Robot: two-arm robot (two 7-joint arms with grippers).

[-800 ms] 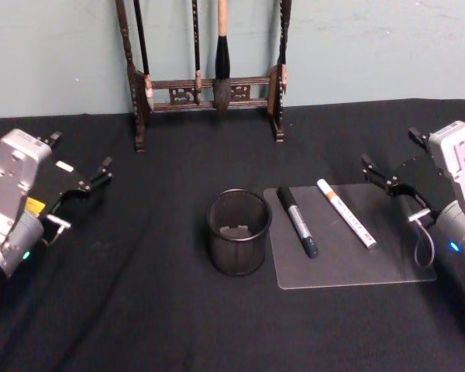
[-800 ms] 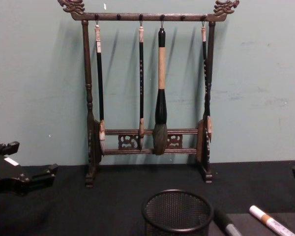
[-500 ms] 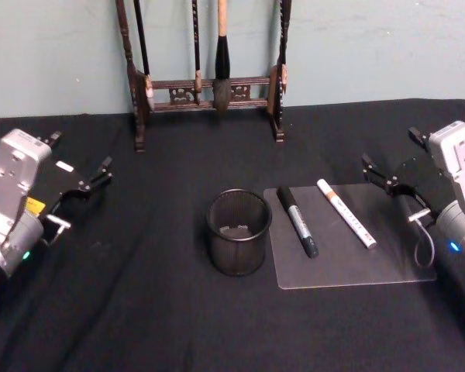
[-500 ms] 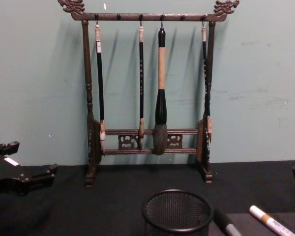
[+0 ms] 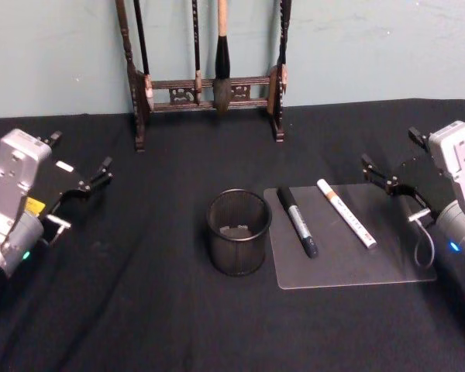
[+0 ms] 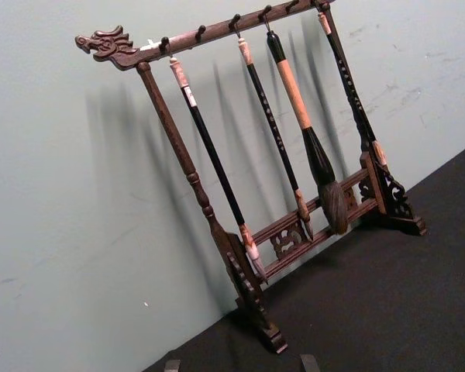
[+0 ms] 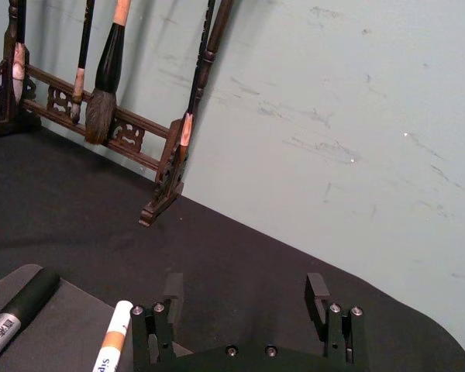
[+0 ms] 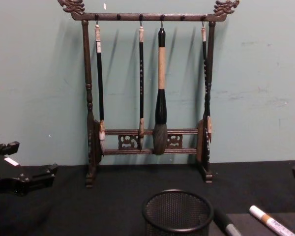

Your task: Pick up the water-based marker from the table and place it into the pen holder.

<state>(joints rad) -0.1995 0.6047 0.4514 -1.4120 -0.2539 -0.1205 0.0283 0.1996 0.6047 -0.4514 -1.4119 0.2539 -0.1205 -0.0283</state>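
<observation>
While both arms wait at the sides of the black-clothed table (image 5: 155, 310), nothing has shifted since the frames of a moment ago. The left gripper (image 5: 81, 151) hovers at about 9 o'clock from the pen holder (image 5: 238, 240), well apart from it, its pincer spread wide and holding nothing. The right gripper (image 5: 389, 147) sits at about 2 o'clock from the holder, beyond the far edge of a clear sheet (image 5: 356, 263), also spread wide and empty. In the right wrist view its two fingers (image 7: 173, 287) stand well apart above the cloth.

The mesh pen holder stands upright near the middle of the table. Just beside it at 3 o'clock lies the clear sheet, flat on the cloth. Two markers rest on the sheet, side by side and apart: a black marker (image 5: 297, 222) nearer the holder and a white marker (image 5: 346, 213) with an orange band. Which of them is water-based cannot be told. At 12 o'clock from the holder, against the pale green wall (image 5: 372, 46), stands a dark wooden brush rack (image 5: 205, 81) with brushes hanging.
</observation>
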